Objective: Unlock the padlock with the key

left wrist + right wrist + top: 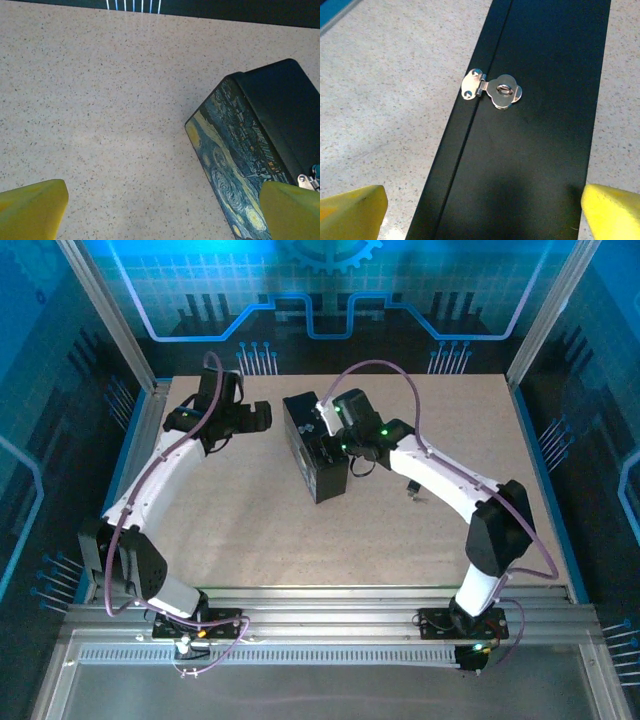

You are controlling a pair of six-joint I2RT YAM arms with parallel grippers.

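Over the box (pixel 540 75), right claw (pixel 480 212) hangs spread above a bare hasp (pixel 495 90); left claw (pixel 160 215) released too. Tiny by the right forearm lies, I reckon, the padlock (pixel 411 490): clamp here and it grabs nothing useful.

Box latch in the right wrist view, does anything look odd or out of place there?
The silver hasp on the black box is folded over its staple, but the staple's loop stands empty. In the top view a small dark item lies loose on the table between the box and the right arm, too small to identify.
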